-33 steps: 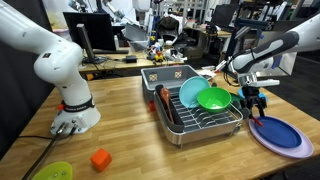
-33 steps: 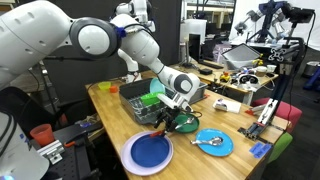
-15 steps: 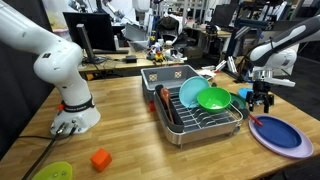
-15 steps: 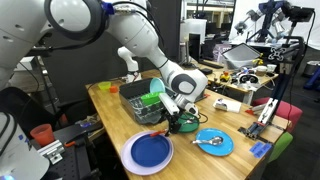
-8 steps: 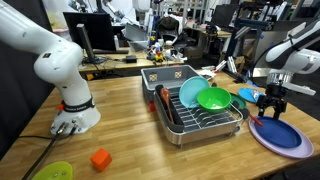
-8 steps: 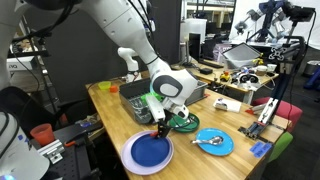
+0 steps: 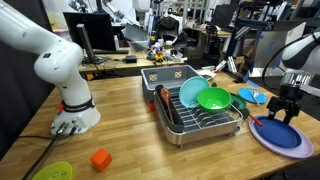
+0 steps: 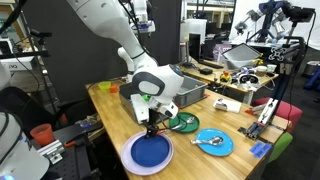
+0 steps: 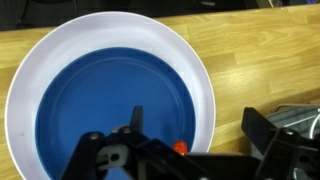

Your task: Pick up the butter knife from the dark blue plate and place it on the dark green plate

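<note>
Pincer [image 7: 286,114] spread wide over one dark blue plate [image 9: 100,90], one butter knife [image 9: 179,147] (tip only), one pale lilac plate [image 7: 213,98]

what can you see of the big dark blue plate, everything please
The dark blue plate is large, round and plastic-looking, with a deep blue-violet well and a dark blue rim. It lies flat, right way up, on a larger pale lilac plate on the wooden table near an edge, not far from the dish rack. The gripper hangs over it with jaws open, apparently not touching. A small red-orange bit shows on its inner slope, mostly hidden by the gripper.
</note>
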